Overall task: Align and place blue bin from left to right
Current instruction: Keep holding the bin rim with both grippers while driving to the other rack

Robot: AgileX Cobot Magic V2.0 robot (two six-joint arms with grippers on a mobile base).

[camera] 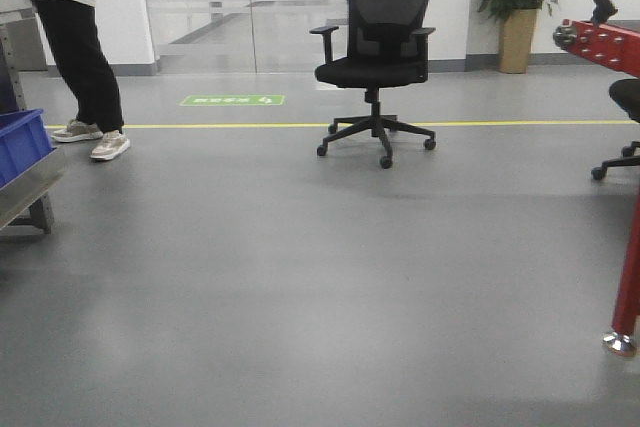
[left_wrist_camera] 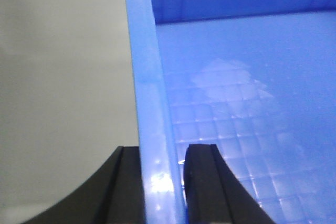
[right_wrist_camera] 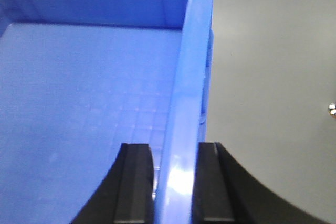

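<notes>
Gripping the blue bin [left_wrist_camera: 149,77] by two opposite side walls, rim upward. Left hand [left_wrist_camera: 163,153] clamped on one wall: one black finger outside the bin over the grey floor [left_wrist_camera: 63,77], the other inside above the bin's gridded bottom. Right hand [right_wrist_camera: 172,148] clamped likewise on the opposite wall, inner finger over the bin's bottom, outer finger over floor. Both hands reaching straight along the walls. In the front view, only the bin's gridded underside showing, raised above a black office chair [camera: 378,57].
</notes>
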